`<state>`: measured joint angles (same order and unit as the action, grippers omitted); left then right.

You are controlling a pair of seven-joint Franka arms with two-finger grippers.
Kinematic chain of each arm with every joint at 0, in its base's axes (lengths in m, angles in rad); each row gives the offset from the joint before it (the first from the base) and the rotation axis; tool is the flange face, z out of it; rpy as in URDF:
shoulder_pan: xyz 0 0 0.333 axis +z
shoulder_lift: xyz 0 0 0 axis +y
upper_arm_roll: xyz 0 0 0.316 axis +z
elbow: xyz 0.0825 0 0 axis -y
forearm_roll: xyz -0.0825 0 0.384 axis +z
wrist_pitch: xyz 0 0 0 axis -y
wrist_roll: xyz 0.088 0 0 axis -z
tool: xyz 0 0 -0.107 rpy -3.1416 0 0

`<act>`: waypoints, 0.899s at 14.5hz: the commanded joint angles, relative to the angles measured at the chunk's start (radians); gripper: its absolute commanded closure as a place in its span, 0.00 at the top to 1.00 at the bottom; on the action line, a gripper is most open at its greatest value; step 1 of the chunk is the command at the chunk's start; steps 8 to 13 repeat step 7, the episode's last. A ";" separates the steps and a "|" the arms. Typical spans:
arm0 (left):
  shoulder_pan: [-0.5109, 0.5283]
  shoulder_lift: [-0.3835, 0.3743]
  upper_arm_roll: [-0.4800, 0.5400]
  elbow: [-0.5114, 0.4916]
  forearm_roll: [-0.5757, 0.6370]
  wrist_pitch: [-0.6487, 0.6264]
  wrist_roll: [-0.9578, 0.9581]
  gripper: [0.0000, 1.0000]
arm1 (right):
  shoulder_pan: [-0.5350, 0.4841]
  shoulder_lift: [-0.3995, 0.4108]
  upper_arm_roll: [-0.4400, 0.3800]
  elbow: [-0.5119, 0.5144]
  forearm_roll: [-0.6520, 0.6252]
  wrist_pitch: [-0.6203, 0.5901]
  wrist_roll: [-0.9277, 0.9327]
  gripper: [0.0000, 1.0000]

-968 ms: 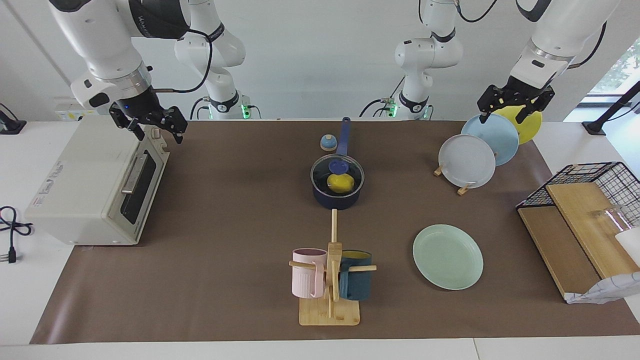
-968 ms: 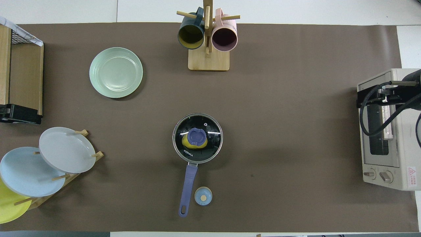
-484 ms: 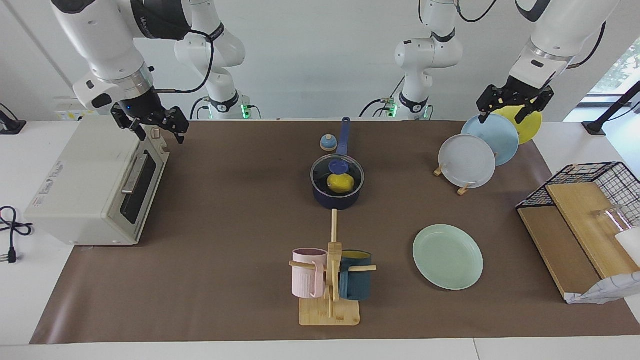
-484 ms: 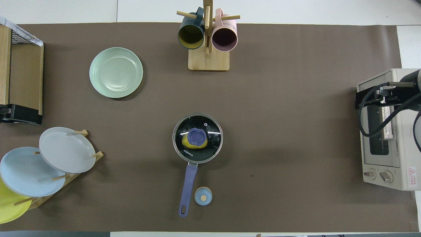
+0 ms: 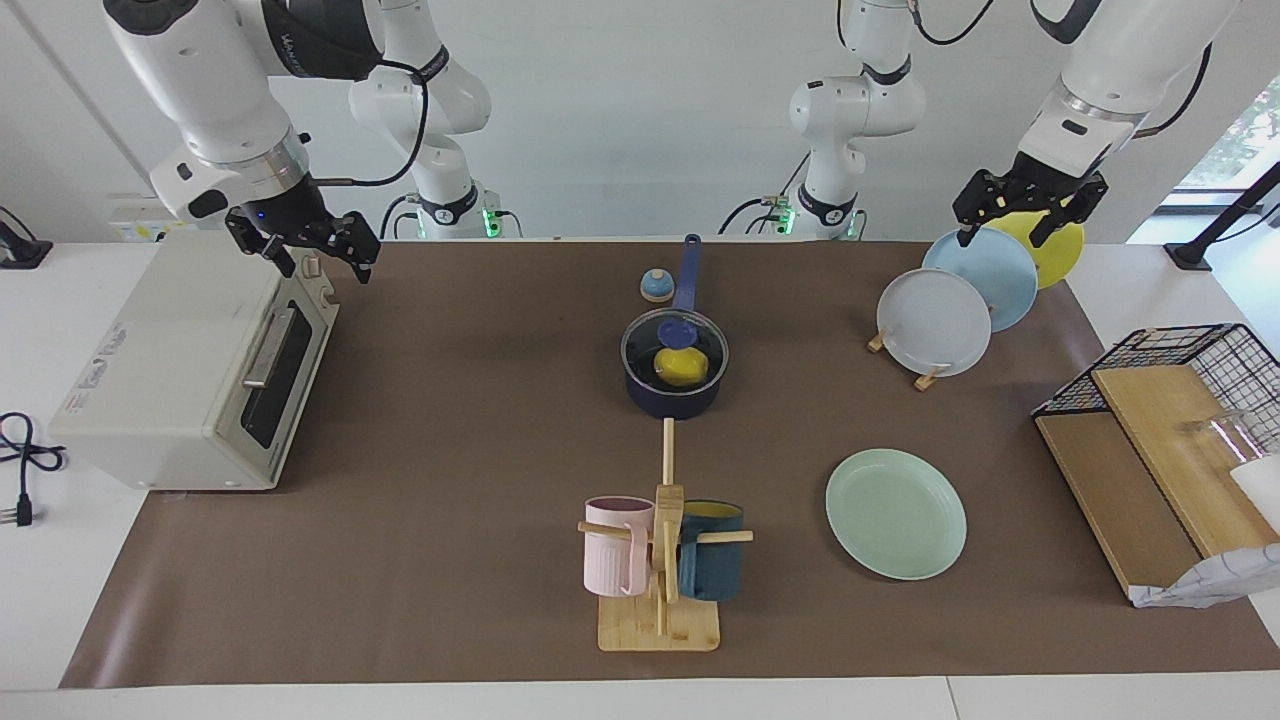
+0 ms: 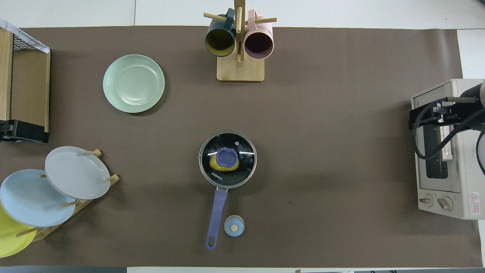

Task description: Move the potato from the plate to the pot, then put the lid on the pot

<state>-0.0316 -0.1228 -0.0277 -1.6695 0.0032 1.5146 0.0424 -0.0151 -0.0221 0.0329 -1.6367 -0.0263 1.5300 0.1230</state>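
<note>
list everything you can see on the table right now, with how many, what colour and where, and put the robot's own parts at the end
pot: one, dark navy, mid-table, handle toward the robots
lid: one, clear glass with blue knob, on the pot
potato: one, yellow, inside the pot under the lid
plate: one, mint green, bare, farther from the robots than the plate rack
bell-like dome: one, blue-topped, beside the pot handle
mug tree: one, wooden, farther from the robots than the pot; pink mug and teal mug hang on it
plate rack: one, wooden, holding grey, light blue and yellow plates
toaster oven: one, cream, right arm's end
wire basket: one, black, left arm's end
left hand: open, over the plate rack
right hand: open, over the toaster oven
</note>
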 commanded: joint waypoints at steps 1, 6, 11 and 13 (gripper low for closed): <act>0.010 -0.008 -0.006 -0.009 -0.015 0.001 0.017 1.00 | 0.004 -0.015 0.001 -0.008 0.006 -0.001 -0.017 1.00; 0.015 -0.009 -0.006 -0.009 -0.031 0.002 0.017 1.00 | 0.004 -0.016 0.001 -0.011 0.006 -0.001 -0.017 1.00; 0.015 -0.009 -0.006 -0.009 -0.031 0.001 0.017 1.00 | 0.006 -0.016 0.001 -0.011 0.006 0.001 -0.016 1.00; 0.015 -0.009 -0.006 -0.009 -0.031 0.001 0.017 1.00 | 0.006 -0.016 0.001 -0.011 0.006 0.001 -0.016 1.00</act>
